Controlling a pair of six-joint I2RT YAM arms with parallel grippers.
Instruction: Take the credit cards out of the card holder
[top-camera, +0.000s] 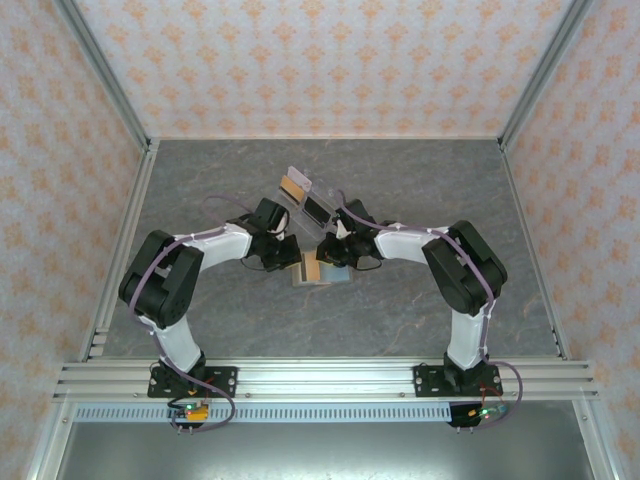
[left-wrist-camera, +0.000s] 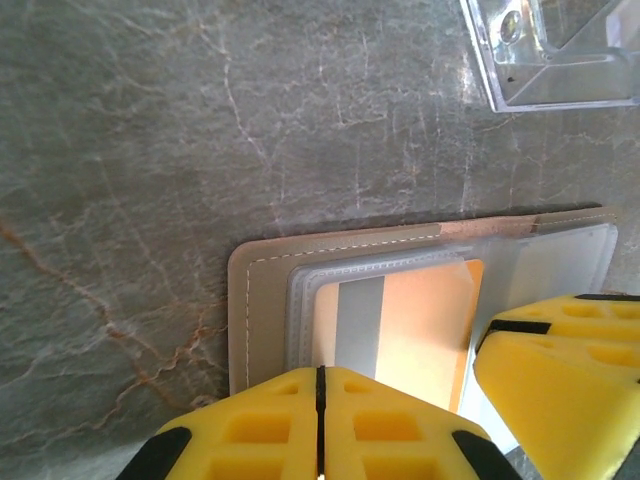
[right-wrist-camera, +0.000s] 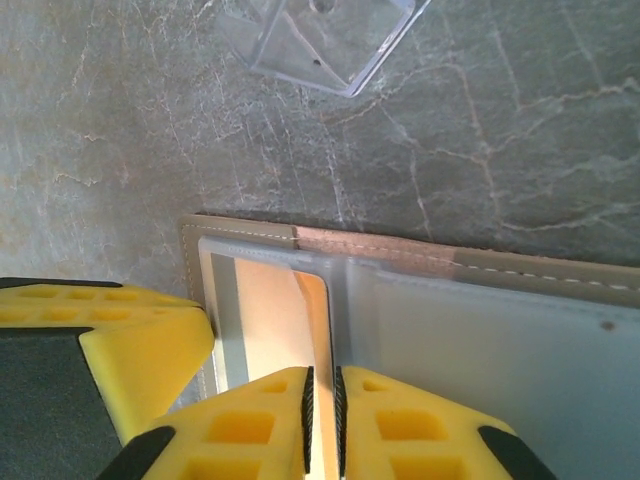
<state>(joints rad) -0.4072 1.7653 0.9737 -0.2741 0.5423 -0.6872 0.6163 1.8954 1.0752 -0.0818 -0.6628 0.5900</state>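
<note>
The card holder (top-camera: 316, 271) is a beige fold-open wallet (left-wrist-camera: 260, 300) with clear sleeves, lying flat at the table's middle between both grippers. An orange credit card (left-wrist-camera: 420, 320) with a grey stripe sits in its left sleeve. My left gripper (left-wrist-camera: 320, 372) is shut, its tips at that sleeve's left part. In the right wrist view my right gripper (right-wrist-camera: 322, 372) is closed to a thin gap on the orange card's (right-wrist-camera: 270, 320) right edge, where the sleeve mouth is lifted. The holder's right sleeve (right-wrist-camera: 500, 350) looks pale grey.
A clear plastic slotted stand (top-camera: 305, 195) with a tan-orange and a black rectangle in it stands just beyond the wallet, its base corner in both wrist views (left-wrist-camera: 560, 60) (right-wrist-camera: 330, 40). Grey marble table (top-camera: 430, 190) is walled by patterned panels.
</note>
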